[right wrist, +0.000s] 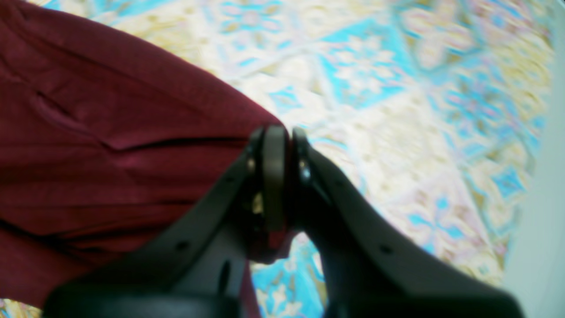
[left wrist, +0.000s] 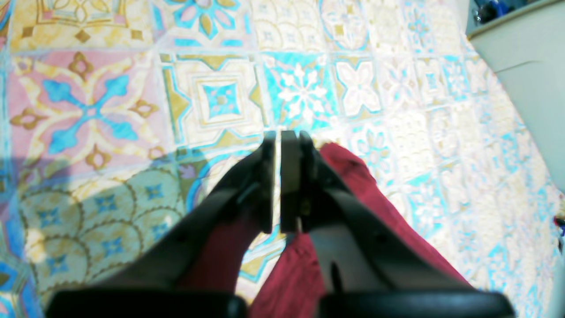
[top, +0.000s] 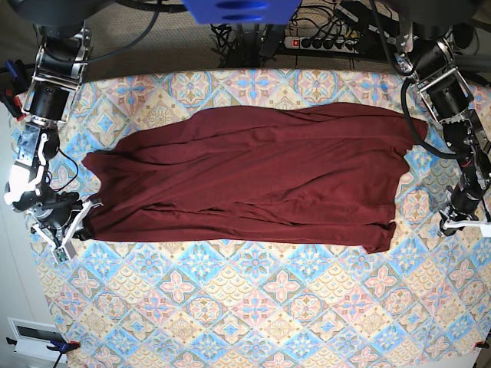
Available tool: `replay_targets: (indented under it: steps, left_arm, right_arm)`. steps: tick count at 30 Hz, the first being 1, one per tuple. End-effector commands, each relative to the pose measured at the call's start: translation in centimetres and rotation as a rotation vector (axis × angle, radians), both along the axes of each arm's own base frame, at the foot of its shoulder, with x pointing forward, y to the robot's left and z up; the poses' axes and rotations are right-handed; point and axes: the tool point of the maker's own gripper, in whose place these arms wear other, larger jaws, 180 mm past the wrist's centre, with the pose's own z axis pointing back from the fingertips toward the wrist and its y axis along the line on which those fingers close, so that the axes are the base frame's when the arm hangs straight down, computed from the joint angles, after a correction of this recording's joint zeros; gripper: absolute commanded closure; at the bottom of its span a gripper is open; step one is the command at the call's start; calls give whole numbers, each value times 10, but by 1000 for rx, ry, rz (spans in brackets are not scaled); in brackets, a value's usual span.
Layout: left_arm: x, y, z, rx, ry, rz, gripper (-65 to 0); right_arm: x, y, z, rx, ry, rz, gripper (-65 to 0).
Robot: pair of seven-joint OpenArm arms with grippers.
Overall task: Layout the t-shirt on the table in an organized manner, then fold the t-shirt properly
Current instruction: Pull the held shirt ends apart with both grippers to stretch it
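We are pinching the t-shirt (top: 245, 180), lying across the bench (top: 253, 307) mid-frame, with right claw (right wrist: 282, 176) clamped on its left-frame corner, left claw (left wrist: 278, 185) narrowed beside cloth, likely to stretch it flat.

Spread across the middle of the table (top: 253, 307), the t-shirt (top: 253, 180), between the right gripper (top: 83, 222) and left gripper (top: 449, 222) at opposite ends.
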Motion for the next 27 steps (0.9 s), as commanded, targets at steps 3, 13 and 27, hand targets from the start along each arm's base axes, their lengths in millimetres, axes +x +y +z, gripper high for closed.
replay_targets:
  steps: [3, 13, 27]
  left_arm:
    - [8, 11, 26, 31, -64, 11, 0]
    - [4, -11, 2, 43, 8, -59, -1]
    - [-9, -78, -53, 55, 202, -280, -296]
  right_arm:
    - [10, -1, 23, 5, -71, 18, 0]
    - [10, 0, 22, 4, -66, 23, 0]
    - [9, 1, 18, 7, -57, 24, 0]
